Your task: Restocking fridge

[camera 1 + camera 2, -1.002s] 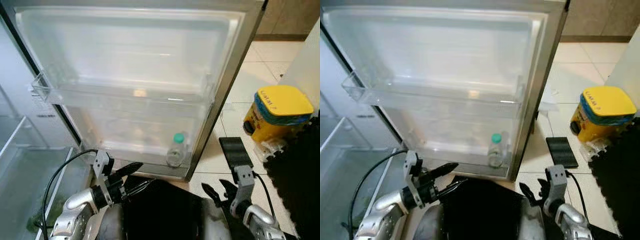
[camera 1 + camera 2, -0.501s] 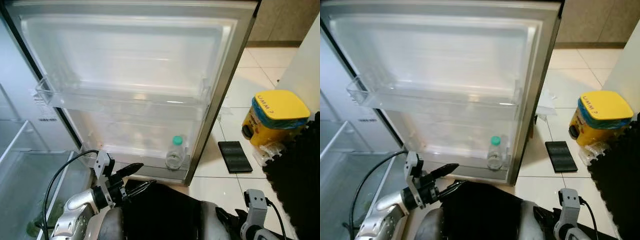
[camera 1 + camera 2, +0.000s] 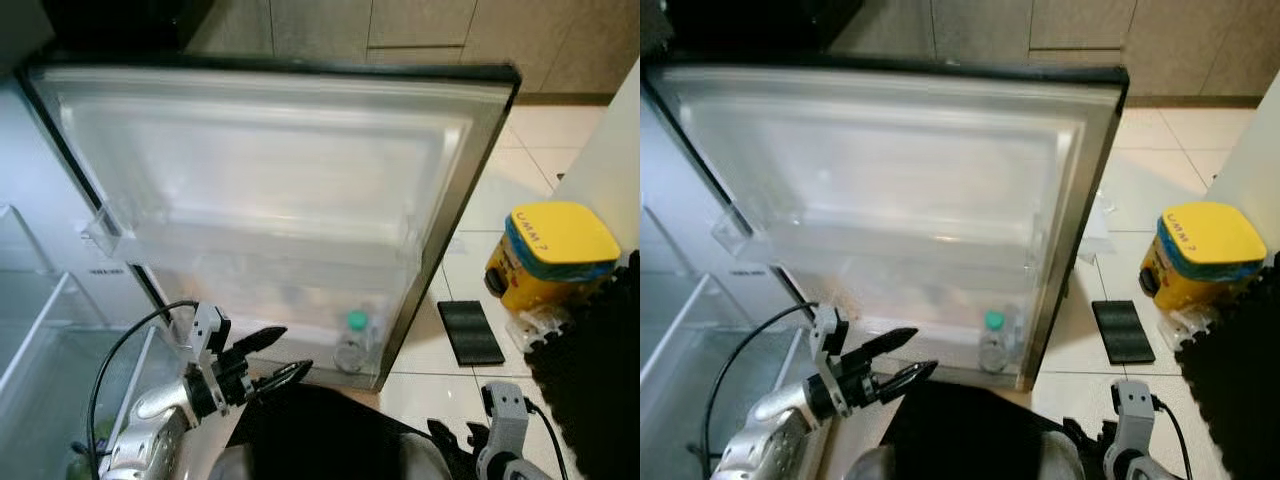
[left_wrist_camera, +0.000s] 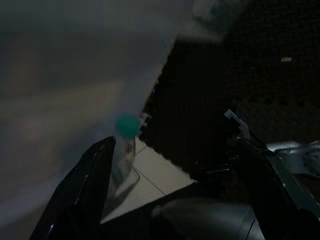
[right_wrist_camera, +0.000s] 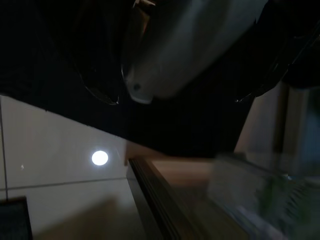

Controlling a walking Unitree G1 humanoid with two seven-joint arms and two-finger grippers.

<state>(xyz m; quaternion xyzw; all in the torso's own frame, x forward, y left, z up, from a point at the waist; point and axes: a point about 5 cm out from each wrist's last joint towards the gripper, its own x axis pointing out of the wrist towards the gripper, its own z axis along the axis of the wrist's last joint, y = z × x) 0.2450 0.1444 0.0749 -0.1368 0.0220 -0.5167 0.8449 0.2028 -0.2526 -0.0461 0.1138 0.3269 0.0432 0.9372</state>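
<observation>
Left eye view: clear bottle (image 3: 354, 342), green cap.

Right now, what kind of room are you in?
Most likely a home kitchen: an open fridge door with a green-capped bottle in its lower shelf, pale tiled floor, and cabinet fronts along the wall behind.

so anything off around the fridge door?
Only the flat black device lying loose on the tile floor beside the open fridge door. The green-capped bottle stands upright in the bottom door shelf.
</observation>
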